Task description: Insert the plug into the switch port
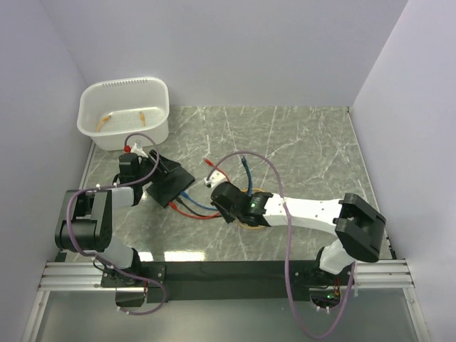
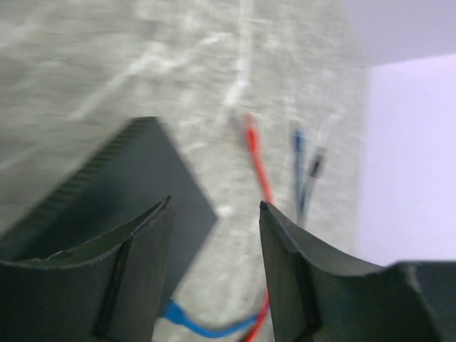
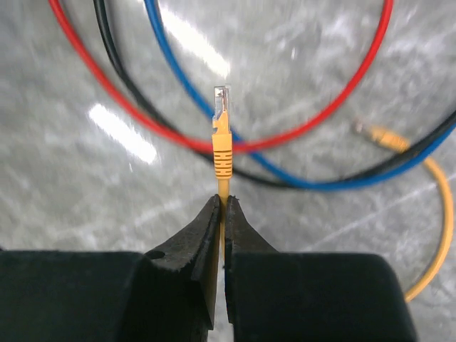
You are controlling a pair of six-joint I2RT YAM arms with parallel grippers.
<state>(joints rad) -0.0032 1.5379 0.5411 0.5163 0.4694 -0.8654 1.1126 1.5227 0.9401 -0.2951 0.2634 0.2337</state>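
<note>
- Worktop (image 1: 306, 142): grey-green marble-look surface with pale veins, running wall to wall on 3 sides.
- Back wall (image 1: 235, 50): plain, pale lavender-white, meeting the worktop in a straight seam.
- Left wall (image 1: 35, 107) and right wall (image 1: 413, 92): same pale finish, no markings.
- Near edge: black strip (image 1: 235, 271) across the front, with an aluminium rail (image 1: 71, 274) showing at both ends.
- Light: soft and even; the worktop is glossy, with 2 bright glare patches (image 3: 121, 132) in the right wrist view.
- Left wrist view: worktop blurred, with a pale wall to the right.
</note>
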